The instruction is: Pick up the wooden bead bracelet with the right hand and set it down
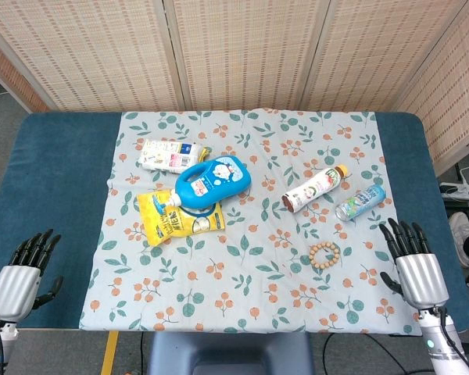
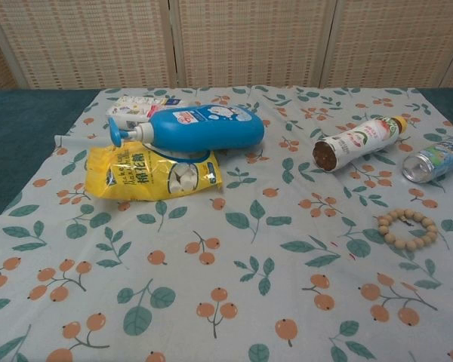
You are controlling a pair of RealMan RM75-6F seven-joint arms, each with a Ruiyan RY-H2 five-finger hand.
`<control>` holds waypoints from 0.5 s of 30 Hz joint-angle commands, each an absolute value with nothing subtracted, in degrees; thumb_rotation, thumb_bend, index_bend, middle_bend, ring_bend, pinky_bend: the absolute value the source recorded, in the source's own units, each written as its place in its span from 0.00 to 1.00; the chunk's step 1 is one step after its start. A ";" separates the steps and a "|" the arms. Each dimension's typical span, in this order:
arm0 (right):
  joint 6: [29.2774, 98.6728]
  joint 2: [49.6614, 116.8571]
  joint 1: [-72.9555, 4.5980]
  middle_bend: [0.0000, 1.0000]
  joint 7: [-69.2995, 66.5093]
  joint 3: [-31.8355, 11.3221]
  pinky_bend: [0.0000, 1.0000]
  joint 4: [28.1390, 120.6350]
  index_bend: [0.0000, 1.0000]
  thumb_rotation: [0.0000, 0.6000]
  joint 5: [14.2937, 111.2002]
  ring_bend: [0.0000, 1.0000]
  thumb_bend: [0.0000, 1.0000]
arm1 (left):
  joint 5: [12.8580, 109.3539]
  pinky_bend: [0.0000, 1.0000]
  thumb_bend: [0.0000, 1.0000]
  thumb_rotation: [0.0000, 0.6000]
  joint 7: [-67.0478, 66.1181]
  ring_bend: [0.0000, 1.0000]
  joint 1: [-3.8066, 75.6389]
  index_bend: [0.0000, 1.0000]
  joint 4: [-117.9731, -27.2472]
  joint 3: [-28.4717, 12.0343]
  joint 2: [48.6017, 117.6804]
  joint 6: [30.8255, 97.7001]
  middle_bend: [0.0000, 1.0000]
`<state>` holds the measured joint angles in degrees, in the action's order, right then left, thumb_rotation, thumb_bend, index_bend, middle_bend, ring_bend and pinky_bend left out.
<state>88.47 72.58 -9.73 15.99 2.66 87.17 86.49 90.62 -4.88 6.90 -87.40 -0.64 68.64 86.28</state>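
**Right hand empty, bracelet waiting close by**

Your right hand [image 1: 419, 273] hovers empty, fingers apart, at the edge of the leaf-printed tablecloth [image 1: 242, 289]. Just left of it lies the small ring of pale wooden beads [image 1: 324, 255], flat, nearer than the two fallen bottles. Expect it light, loosely strung and floppy, the beads smooth. Pinch across one arc of the ring rather than scooping.

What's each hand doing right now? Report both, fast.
Left hand: open, holding nothing, at the table's near left edge.
Right hand: open, holding nothing, apart from the wooden bead bracelet.
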 commanded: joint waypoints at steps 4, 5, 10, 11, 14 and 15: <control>86.61 73.92 -10.20 0.02 15.40 2.62 0.00 86.27 0.00 1.00 88.47 0.00 0.13 | 89.98 0.13 0.41 1.00 -4.92 0.00 7.05 0.00 -87.80 -0.46 68.35 85.19 0.00; 85.80 74.49 -10.66 0.05 14.87 2.88 0.00 85.70 0.00 1.00 89.43 0.00 0.16 | 89.77 0.13 0.41 1.00 -4.98 0.00 7.03 0.00 -87.86 -0.43 68.19 84.99 0.00; 80.79 77.49 -14.80 0.25 16.53 3.65 0.00 80.92 0.21 1.00 95.01 0.00 0.26 | 89.64 0.13 0.41 1.00 -4.56 0.00 6.93 0.00 -88.57 -0.48 67.58 85.07 0.00; 79.86 78.17 -15.61 0.30 16.90 3.71 0.00 79.96 0.27 1.00 95.90 0.00 0.27 | 89.74 0.13 0.41 1.00 -4.49 0.00 6.90 0.00 -88.69 -0.41 67.50 85.11 0.00; 76.59 80.29 -17.77 0.37 18.24 3.78 0.00 77.01 0.36 1.00 97.30 0.04 0.28 | 90.13 0.13 0.41 1.00 -4.44 0.00 6.87 0.00 -88.99 -0.16 67.23 85.10 0.00; 75.64 80.78 -18.22 0.39 18.73 3.79 0.00 76.31 0.38 1.00 97.36 0.05 0.28 | 90.19 0.13 0.41 1.00 -4.39 0.00 6.86 0.00 -89.04 -0.12 67.17 85.11 0.00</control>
<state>77.60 79.29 -16.71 17.52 3.59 77.84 96.37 90.18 -4.41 6.86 -89.03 -0.13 67.18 85.11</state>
